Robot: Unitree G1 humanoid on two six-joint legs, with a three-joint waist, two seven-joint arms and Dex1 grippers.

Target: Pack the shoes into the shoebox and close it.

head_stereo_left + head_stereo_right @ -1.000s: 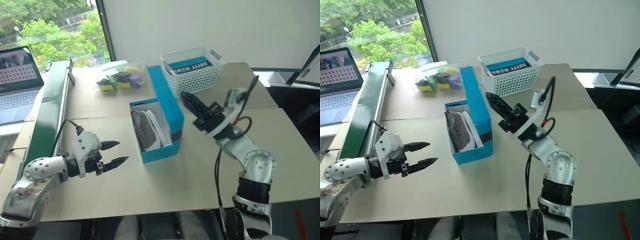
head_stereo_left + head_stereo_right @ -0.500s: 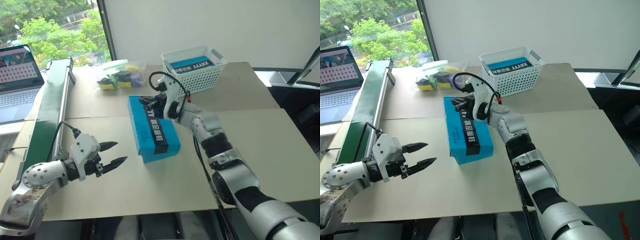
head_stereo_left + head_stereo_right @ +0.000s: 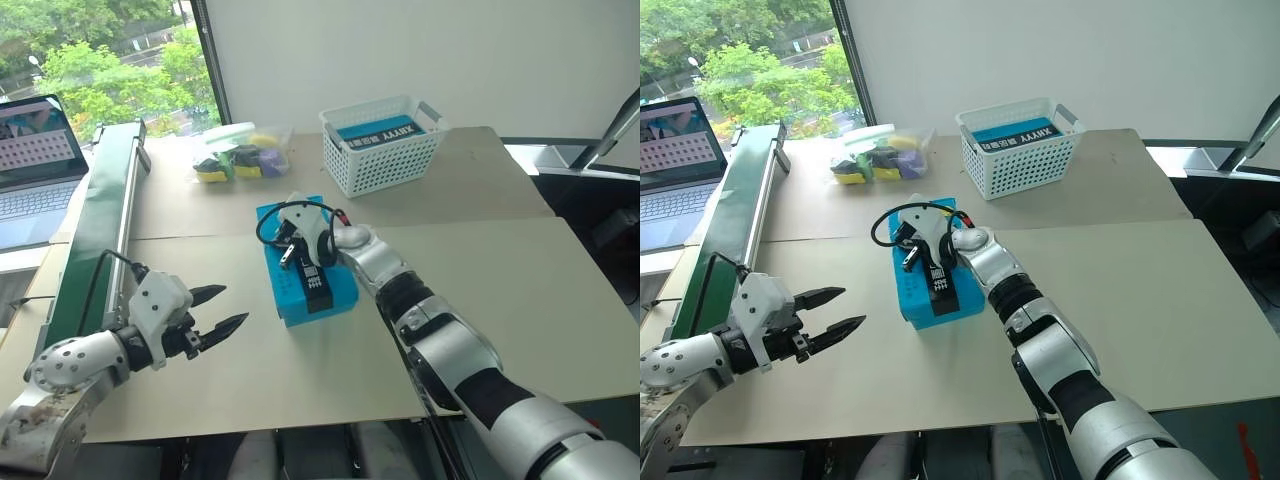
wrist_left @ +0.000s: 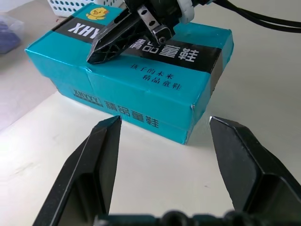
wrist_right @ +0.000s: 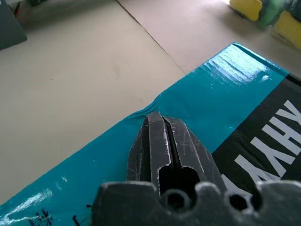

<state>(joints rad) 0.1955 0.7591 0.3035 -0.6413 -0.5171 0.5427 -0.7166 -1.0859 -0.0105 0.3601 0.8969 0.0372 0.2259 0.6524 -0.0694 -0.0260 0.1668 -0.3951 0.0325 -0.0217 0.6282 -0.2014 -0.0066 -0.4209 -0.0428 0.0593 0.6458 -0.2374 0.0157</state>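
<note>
Bright blue rectangular cardboard shoebox (image 3: 305, 262) looks closed; right gripper (image 4: 110, 44), fingers clenched empty, presses its lid, probably seating it. Left gripper (image 3: 222, 309) hangs released beside it.

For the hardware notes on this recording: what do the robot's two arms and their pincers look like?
Both arms are built of rounded silver-grey metallic segments with black joint bands. The left pincer has two black pointed tapering fingers on a white blocky wrist housing. The right pincer has matching scuffed black fingers, a white wrist housing and a black cable looping beside it.
</note>
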